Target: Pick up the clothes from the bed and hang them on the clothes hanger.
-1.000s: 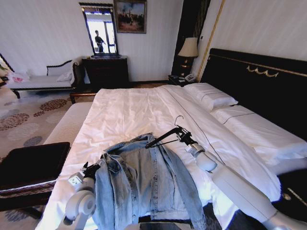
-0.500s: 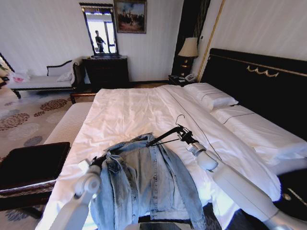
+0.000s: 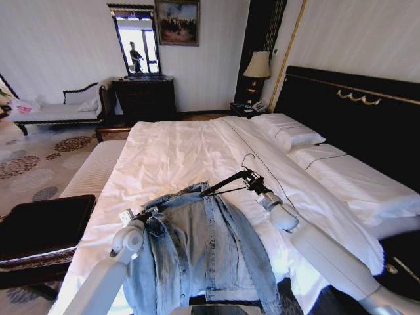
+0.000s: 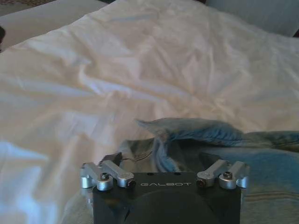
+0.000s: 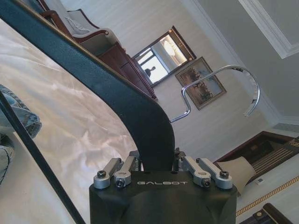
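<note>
The clothes, a light-blue denim jacket (image 3: pixel 207 252), lie spread on the near part of the bed's white duvet (image 3: pixel 177 154). My left gripper (image 3: pixel 147 212) is at the jacket's left shoulder by the collar (image 4: pixel 191 133), open, with denim lying between its jaws (image 4: pixel 163 161). My right gripper (image 3: pixel 249 178) is shut on the black clothes hanger (image 3: pixel 222 184), held just above the jacket's collar with its metal hook (image 5: pixel 219 86) pointing up. In the right wrist view the hanger's thick black arm (image 5: pixel 93 79) runs out from that gripper (image 5: pixel 156 161).
White pillows (image 3: pixel 289 134) lie against the black headboard (image 3: pixel 354 111) on the right. A dark bench (image 3: pixel 39 226) stands at the bed's left side. A lamp (image 3: pixel 257 65), a dresser (image 3: pixel 146 97) and a chaise (image 3: pixel 56 111) line the far wall.
My left arm has come down and pushed its gripper forward and right to the jacket's shoulder. The right gripper and hanger have barely shifted.
</note>
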### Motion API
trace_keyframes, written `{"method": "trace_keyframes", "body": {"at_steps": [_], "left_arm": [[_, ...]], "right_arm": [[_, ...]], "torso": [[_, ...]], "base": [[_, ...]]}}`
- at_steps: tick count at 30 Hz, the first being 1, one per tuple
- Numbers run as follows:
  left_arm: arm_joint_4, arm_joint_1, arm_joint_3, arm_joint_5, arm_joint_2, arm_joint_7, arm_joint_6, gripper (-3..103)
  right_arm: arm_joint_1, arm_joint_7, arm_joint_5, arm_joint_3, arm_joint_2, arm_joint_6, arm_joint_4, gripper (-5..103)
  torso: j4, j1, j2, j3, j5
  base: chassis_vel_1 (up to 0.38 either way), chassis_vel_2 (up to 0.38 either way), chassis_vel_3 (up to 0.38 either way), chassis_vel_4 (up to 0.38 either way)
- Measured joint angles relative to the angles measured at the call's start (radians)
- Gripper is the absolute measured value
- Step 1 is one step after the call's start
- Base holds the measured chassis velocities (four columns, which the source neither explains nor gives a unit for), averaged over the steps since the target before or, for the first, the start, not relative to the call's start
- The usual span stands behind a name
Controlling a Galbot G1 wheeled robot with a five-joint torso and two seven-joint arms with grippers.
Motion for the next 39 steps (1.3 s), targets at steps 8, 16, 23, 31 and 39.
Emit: {"method": "trace_keyframes", "body": {"at_steps": [8,16,23,31,39], "left_arm": [[0.059,-0.046,0.020,0.004,0.002,-0.008,0.002,62],[0.045,-0.056,0.038,0.003,-0.003,-0.007,-0.013,36],[0.031,-0.033,0.036,0.020,-0.006,0.010,-0.024,8],[-0.019,-0.014,0.029,0.041,0.010,0.029,-0.035,4],[-0.102,0.047,0.013,0.085,0.034,0.058,-0.040,4]], "right_arm": [[0.001,0.002,0.008,-0.001,-0.002,-0.001,-0.002,32],[-0.015,0.003,0.009,0.014,-0.005,-0.001,-0.002,32],[-0.004,0.006,0.009,-0.005,0.000,-0.003,-0.002,32],[0.040,0.009,0.006,-0.062,0.002,-0.013,-0.010,32],[0.166,0.010,-0.002,-0.196,0.027,-0.030,-0.065,32]], "torso": [[-0.0002,0.000,0.000,0.000,0.0000],[-0.0004,0.000,0.000,0.000,0.0001],[0.0000,0.000,0.000,0.000,0.0000],[-0.0004,0.000,0.000,0.000,0.0000],[-0.0001,0.000,0.000,0.000,-0.0002]], "base": [[0.000,0.000,0.000,0.000],[0.000,0.000,0.000,0.000],[0.000,0.000,0.000,0.000],[0.000,0.000,0.000,0.000],[0.000,0.000,0.000,0.000]]}}
